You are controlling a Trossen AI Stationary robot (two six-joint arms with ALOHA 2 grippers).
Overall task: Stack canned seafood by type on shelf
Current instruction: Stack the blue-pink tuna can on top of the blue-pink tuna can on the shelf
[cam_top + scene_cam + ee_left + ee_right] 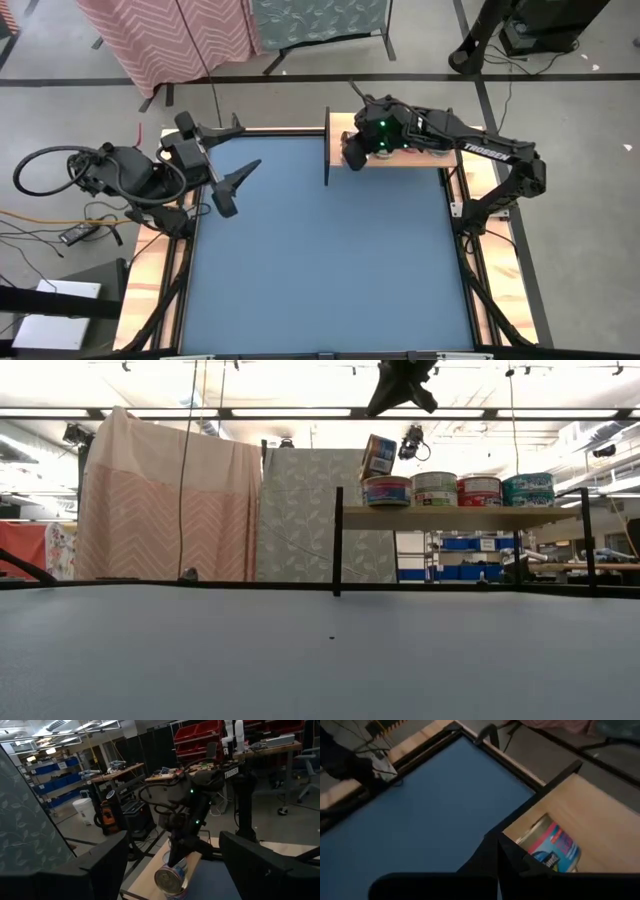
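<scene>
High view: the shelf (420, 158) sits at the far edge of the blue table (320, 270), at about one o'clock from the table's centre. The right gripper (352, 150) is stationed over the shelf's left end, and the right arm covers most of the plank, so the tins cannot be counted from above.

Low view: a row of tins stands on the shelf. From nine o'clock toward three o'clock they are a blue-labelled tin (387, 491), a pale tin (434, 489), a red tin (479, 490) and a teal tin (527, 489). A further tilted tin (378, 456) rests on the blue-labelled tin with its upper edge leaning off level. The right gripper is directly beside or touching this tin. Contact cannot be confirmed.

Right wrist view: the right gripper's fingers (490, 857) are fully closed with nothing between them. The closed tip probably serves as a pusher, to nudge the tilted tin flat onto the tin of matching type below.

Left wrist view: the left gripper (172, 865) has its jaws spread wide and holds nothing. It is parked at the table's left edge, at about ten o'clock from centre, well apart from the shelf. This position likely keeps it clear of the right arm's workspace.

Risk: a tilted tin may slide off the stack if pushed off-centre.
</scene>
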